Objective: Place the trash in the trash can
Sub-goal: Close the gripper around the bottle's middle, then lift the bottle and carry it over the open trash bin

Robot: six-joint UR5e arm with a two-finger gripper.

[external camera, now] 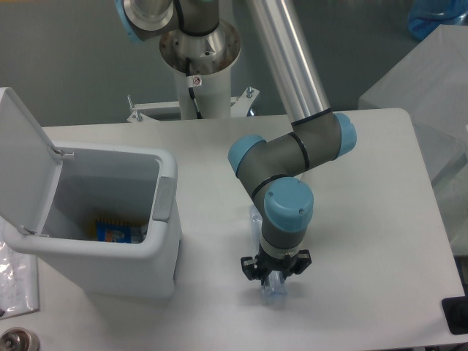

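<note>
At table centre, slightly toward 5 o'clock — gripper pointing straight down, fingers pinching crushed bottle, its lower end showing below the wrist, its other end behind it to the left. Off at 9 o'clock, well apart — trash can, lid flipped up, colourful item at bottom.
</note>
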